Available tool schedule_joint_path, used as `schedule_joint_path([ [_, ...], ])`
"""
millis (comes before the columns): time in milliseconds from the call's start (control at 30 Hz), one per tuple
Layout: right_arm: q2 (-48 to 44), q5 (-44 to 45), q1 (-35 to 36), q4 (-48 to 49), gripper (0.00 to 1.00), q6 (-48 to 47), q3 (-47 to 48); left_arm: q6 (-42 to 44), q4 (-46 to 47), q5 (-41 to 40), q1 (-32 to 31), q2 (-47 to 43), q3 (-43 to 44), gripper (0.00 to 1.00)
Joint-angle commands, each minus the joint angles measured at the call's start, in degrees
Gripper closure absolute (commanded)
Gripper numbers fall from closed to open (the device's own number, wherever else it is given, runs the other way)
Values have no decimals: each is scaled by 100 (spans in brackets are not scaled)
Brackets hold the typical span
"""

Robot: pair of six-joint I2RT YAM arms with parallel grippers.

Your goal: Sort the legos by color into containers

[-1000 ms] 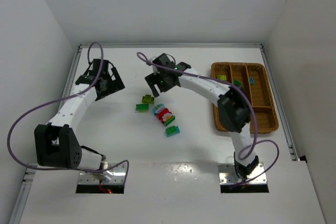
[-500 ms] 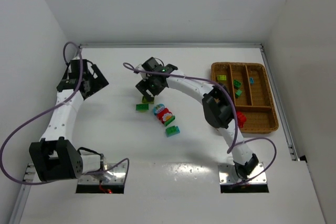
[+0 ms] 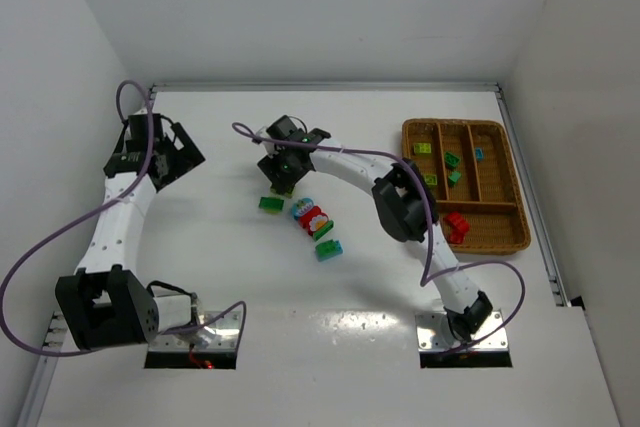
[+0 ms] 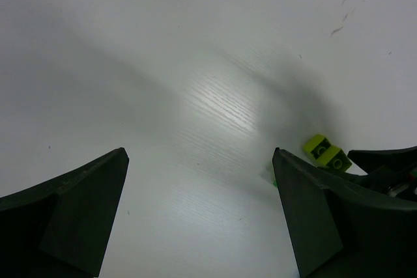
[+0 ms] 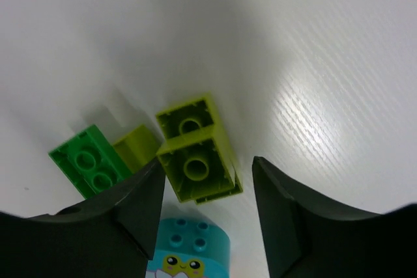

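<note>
My right gripper (image 3: 284, 173) is open and low over a lime green brick (image 3: 281, 188). In the right wrist view the lime brick (image 5: 195, 154) lies studs-down between my open fingers (image 5: 140, 206), untouched. A dark green brick (image 5: 91, 161), a second lime piece (image 5: 137, 146) and a teal printed block (image 5: 189, 252) lie beside it. On the table are the dark green brick (image 3: 270, 204), a teal-white-red stack (image 3: 311, 216) and a green-and-teal pair (image 3: 327, 245). My left gripper (image 3: 185, 159) is open and empty at the far left. The wicker tray (image 3: 500, 242) holds red (image 3: 457, 225), green (image 3: 452, 159), lime (image 3: 423, 149) and teal (image 3: 479, 154) bricks.
The left wrist view shows bare white table between my open fingers (image 4: 71, 219), with the lime brick (image 4: 326, 151) and the right gripper's black body (image 4: 384, 167) at the right edge. White walls close in the table's left, back and right.
My right gripper has moved left and down onto the lime brick. My left arm has swung away to the left. A red brick now shows in the tray's near compartment.
</note>
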Motion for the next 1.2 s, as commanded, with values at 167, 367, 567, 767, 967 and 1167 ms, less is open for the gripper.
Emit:
schedule_joint_path([
  [167,66,-256,-44,606,62,369,219,111,-43,90,73,-225,10,0],
  [367,-706,-308,-148,913,77,641,-510,286,-43,660,73,-172,10,0],
  [567,-2699,-2369,-973,1912,80,1343,-2501,587,1370,3947,-172,-199,-569,0],
  [767,-4415,-4666,-2117,3392,80,2293,-4878,270,2732,5502,-945,-146,-956,0],
  [967,-5294,-5519,-2241,3752,80,2733,-5528,391,3384,6278,-1963,90,-887,0],
  [1167,-5471,-5827,-2355,4050,80,3058,-5582,585,3622,6902,-2510,486,-781,0],
])
